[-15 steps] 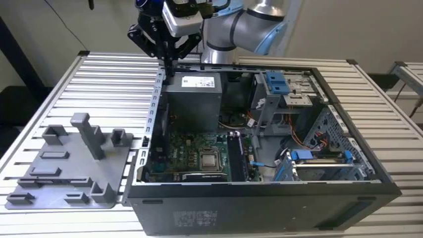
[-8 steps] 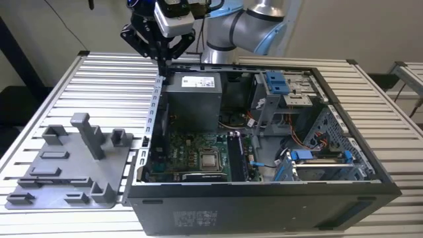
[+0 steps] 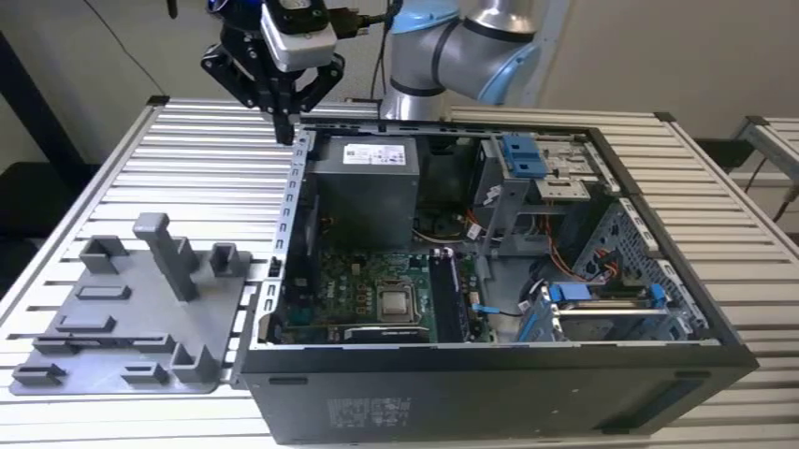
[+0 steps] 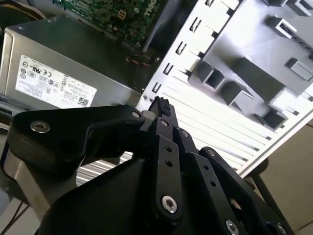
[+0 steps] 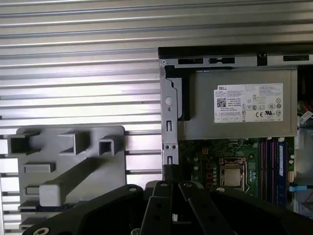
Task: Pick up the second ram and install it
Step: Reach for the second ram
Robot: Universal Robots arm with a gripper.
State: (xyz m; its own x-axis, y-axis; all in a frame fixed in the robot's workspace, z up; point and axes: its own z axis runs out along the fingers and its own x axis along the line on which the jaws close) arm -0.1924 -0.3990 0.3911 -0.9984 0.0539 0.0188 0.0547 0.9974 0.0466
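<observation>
While closed, the tool (image 3: 286, 129) hangs near the case (image 3: 500, 385).

The exterior view is looking down over the computer case (image 3: 500, 393) and grey tray (image 3: 125, 323), while both wrist views, nearer, are looking past the gripper (image 5: 168, 171), sharing the power supply (image 5: 234, 110) and tray.

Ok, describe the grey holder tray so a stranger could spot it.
Find the open computer case on the slatted metal table. The holder tray lies flat beside it, on the exterior view's left. It alone is matte grey plastic, with upright posts.
</observation>
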